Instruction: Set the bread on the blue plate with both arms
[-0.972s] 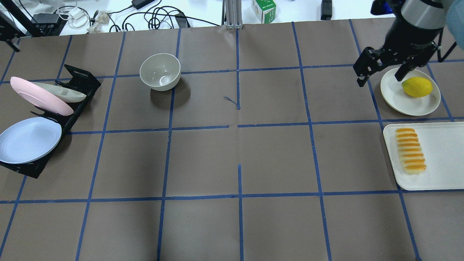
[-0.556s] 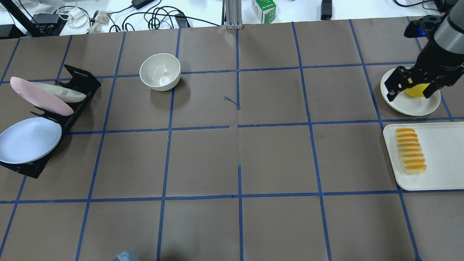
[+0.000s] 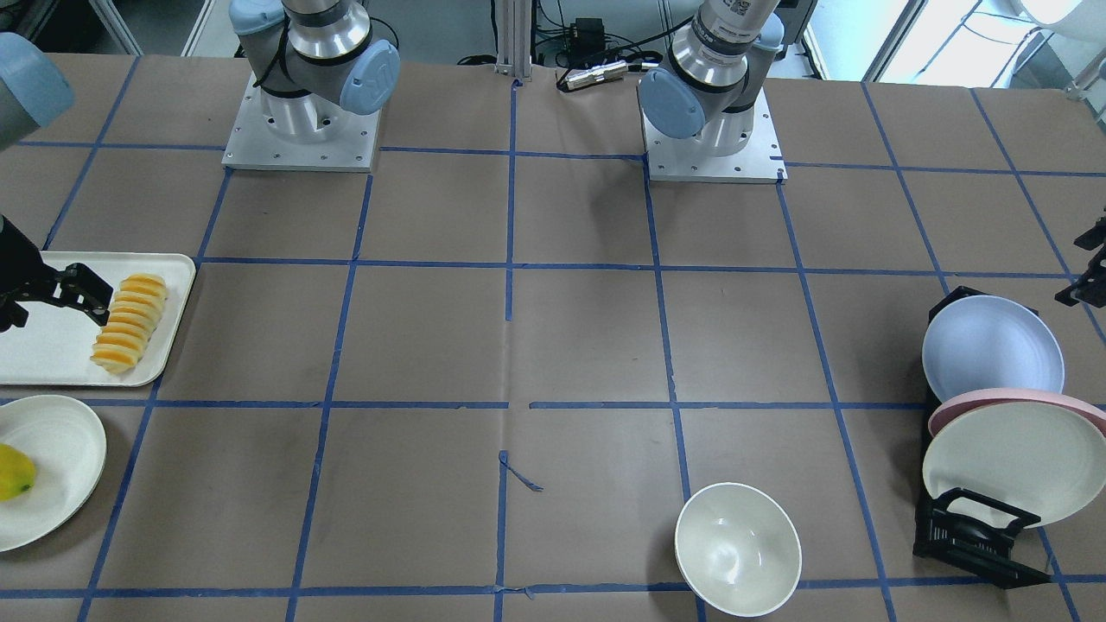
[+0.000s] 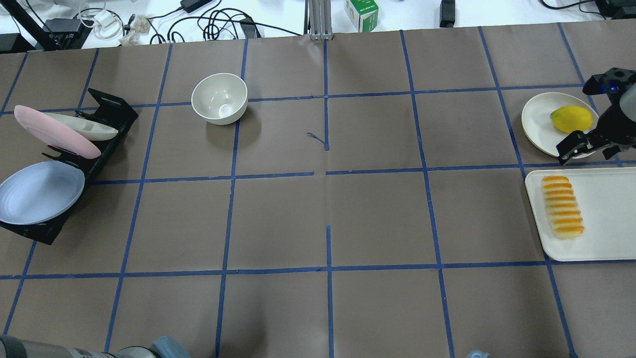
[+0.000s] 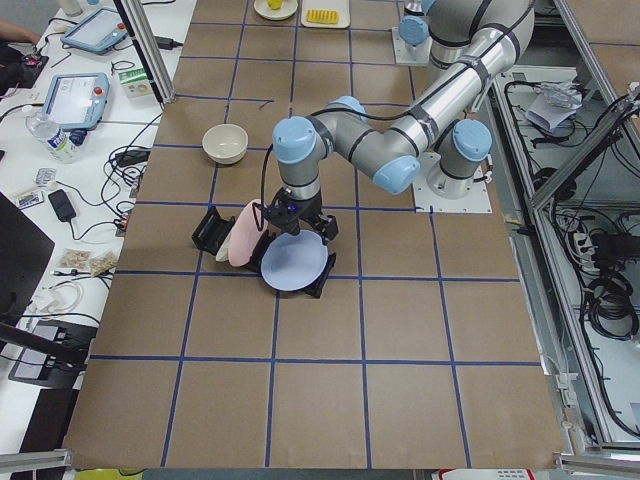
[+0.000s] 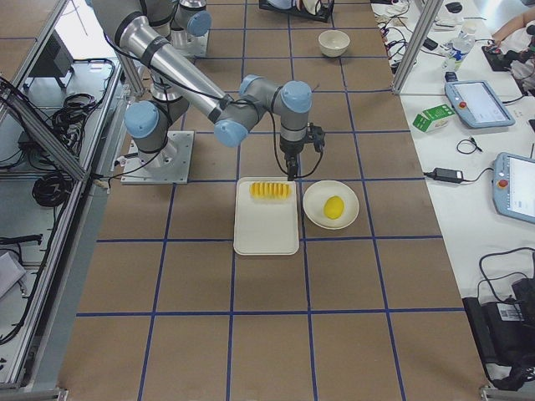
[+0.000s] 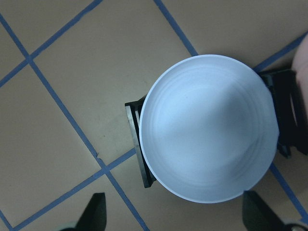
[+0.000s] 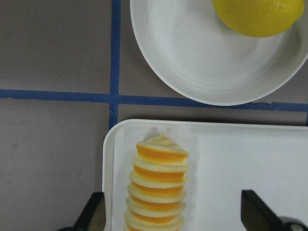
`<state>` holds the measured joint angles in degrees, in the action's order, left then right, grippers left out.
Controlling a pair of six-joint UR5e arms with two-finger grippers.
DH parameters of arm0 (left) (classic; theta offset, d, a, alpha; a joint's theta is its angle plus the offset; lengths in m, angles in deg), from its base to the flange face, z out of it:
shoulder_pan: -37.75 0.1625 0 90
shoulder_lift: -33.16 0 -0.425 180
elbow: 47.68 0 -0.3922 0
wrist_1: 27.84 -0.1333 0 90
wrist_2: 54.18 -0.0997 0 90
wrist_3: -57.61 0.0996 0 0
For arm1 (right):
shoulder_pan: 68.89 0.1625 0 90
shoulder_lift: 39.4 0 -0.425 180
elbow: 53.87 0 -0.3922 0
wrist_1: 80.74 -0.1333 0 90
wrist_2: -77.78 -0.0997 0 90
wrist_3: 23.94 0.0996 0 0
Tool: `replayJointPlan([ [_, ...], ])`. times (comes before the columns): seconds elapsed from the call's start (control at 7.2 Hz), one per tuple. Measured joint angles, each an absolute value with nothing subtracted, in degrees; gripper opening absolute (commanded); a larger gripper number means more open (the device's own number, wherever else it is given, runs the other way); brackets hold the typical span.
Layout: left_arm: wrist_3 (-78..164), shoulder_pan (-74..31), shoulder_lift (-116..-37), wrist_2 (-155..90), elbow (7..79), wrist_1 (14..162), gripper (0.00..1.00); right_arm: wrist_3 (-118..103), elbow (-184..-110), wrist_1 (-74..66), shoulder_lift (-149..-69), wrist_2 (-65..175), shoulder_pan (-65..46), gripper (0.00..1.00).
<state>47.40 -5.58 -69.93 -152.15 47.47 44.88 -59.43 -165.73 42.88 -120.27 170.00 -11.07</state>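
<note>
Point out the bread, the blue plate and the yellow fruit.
bread [image 4: 562, 206], overhead exterior view, middle slices.
blue plate [image 4: 40, 193], overhead exterior view, centre of its face.
yellow fruit [image 4: 571, 119], overhead exterior view, its middle.

The right fingers [image 4: 571, 145] have left the lemon [image 4: 571, 119] and moved toward 5 o'clock. They now hang at the 4 o'clock rim of the cream plate [image 4: 539, 127], close to the tray [image 4: 606, 223]. The lemon is in full sight again. The left arm [image 4: 171, 349] now shows at the 7 o'clock edge of the overhead view, and the blue plate [image 4: 39, 191] looks darker.
</note>
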Motion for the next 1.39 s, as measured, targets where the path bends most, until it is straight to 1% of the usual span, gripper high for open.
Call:
replayJointPlan([
  [0.28, 48.01, -3.76, -73.87, -152.23, 49.09, 41.04, 1.0, -59.9, -166.93, 45.67, -118.97, 168.91, -11.96, 1.0],
  [0.56, 48.02, -3.31, -77.45, -152.17, 49.23, 36.15, 1.0, -59.56, -169.85, 46.82, -117.39, 168.66, -12.01, 1.0],
  [0.69, 47.97, -3.15, -78.86, -152.07, 49.16, 34.57, 0.61, -59.41, -171.37, 48.19, -116.43, 168.72, -12.03, 1.0],
  [0.83, 47.9, -3.08, -79.81, -151.99, 49.04, 33.75, 0.53, -59.28, -172.42, 49.12, -115.89, 168.76, -12.05, 1.0],
  [0.97, 47.8, -3.05, -80.34, -151.9, 48.98, 33.46, 0.29, -59.02, -173.15, 49.6, -115.62, 168.93, -12.07, 1.0],
  [1.11, 47.83, -3.04, -80.56, -151.79, 49.01, 33.39, 0.24, -58.92, -173.49, 49.79, -115.44, 169.22, -12.07, 1.0],
  [1.25, 47.96, -3.03, -80.65, -151.71, 49.11, 33.39, 0.11, -59.13, -173.61, 49.91, -115.08, 169.45, -12.08, 1.0],
  [1.39, 48.03, -3.03, -80.67, -151.65, 49.2, 33.45, 0.0, -59.57, -173.56, 50.05, -114.51, 169.59, -12.1, 0.96],
])
